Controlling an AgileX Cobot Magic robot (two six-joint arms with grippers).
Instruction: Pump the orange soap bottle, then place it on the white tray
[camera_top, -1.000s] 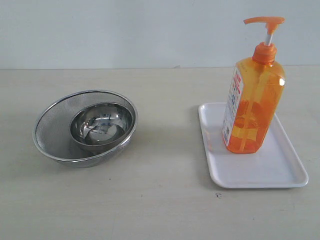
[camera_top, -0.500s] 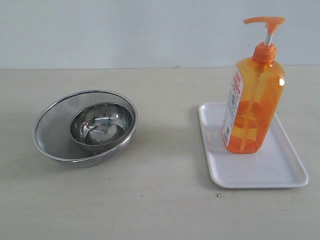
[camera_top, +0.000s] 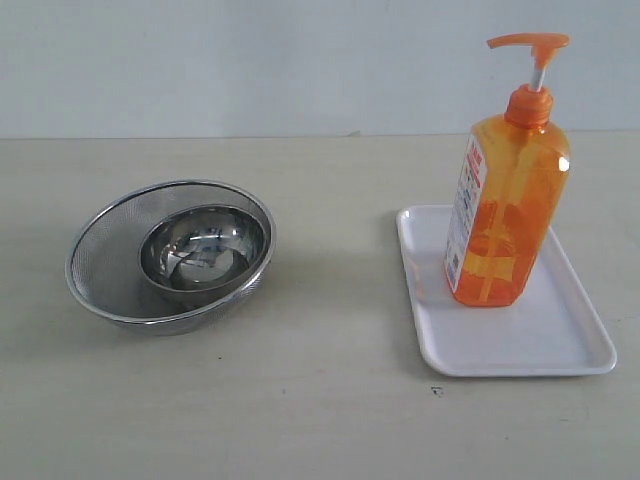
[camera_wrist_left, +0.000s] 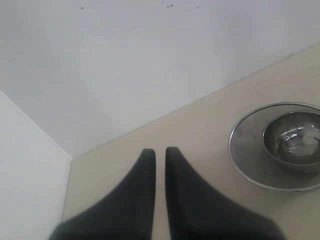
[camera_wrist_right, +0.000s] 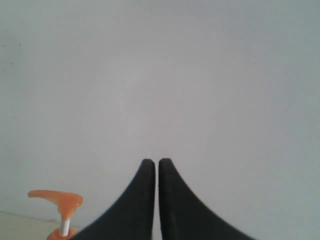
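Standing upright on the white tray (camera_top: 500, 350) at the right side of the table (camera_top: 330, 420) is the orange soap bottle (camera_top: 505, 215), a steel bowl (camera_top: 203, 250) in a mesh strainer (camera_top: 100, 255) sits well apart at left, and the left hand (camera_wrist_left: 160, 150) and right hand (camera_wrist_right: 157, 161) are both closed, empty.

Steel bowl (camera_top: 203, 248) inside mesh strainer (camera_top: 105, 262) on table (camera_top: 320, 420).
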